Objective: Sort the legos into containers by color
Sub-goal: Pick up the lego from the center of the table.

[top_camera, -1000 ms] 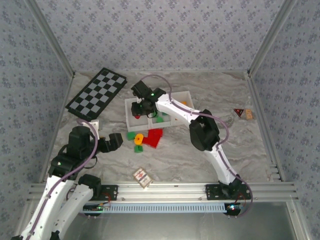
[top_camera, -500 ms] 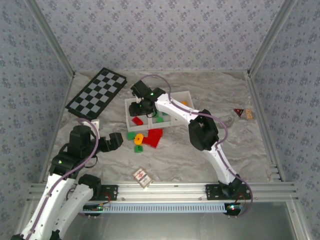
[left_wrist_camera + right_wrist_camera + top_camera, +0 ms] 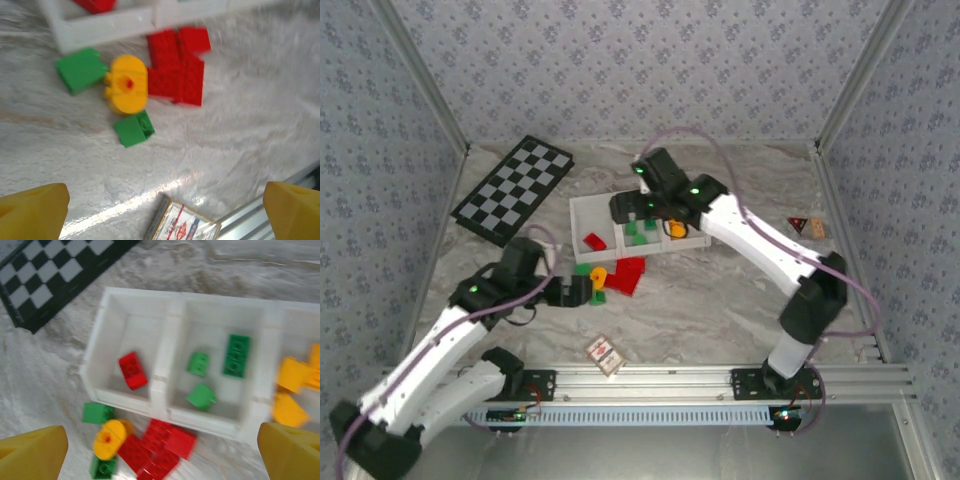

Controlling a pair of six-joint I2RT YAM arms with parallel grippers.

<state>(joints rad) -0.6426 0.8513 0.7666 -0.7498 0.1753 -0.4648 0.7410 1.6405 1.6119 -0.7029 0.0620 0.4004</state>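
- Three joined white compartments form the tray (image 3: 167,385), which sits mid-table with the checkerboard (image 3: 513,188) at its 10 o'clock.
- One red brick (image 3: 132,370) lies in the left compartment, three green bricks (image 3: 236,355) in the middle one, and orange-yellow bricks (image 3: 292,375) in the right one.
- Several unsorted items lie on the table (image 3: 720,300) at 6 o'clock of the tray's left half. A loose green brick (image 3: 80,69) touches a yellow round piece (image 3: 126,84). The red plates (image 3: 177,65) are at that piece's 3 o'clock and a small green brick (image 3: 133,129) is just beside it at 6 o'clock.
- At 6 o'clock of this cluster, near the rail, lies a card (image 3: 182,226).
- At 9 o'clock of the cluster the left gripper (image 3: 162,212) is low over the table, fingers spread wide and holding nothing.
- Above the tray hangs the right gripper (image 3: 162,452), fingers equally wide apart and empty.
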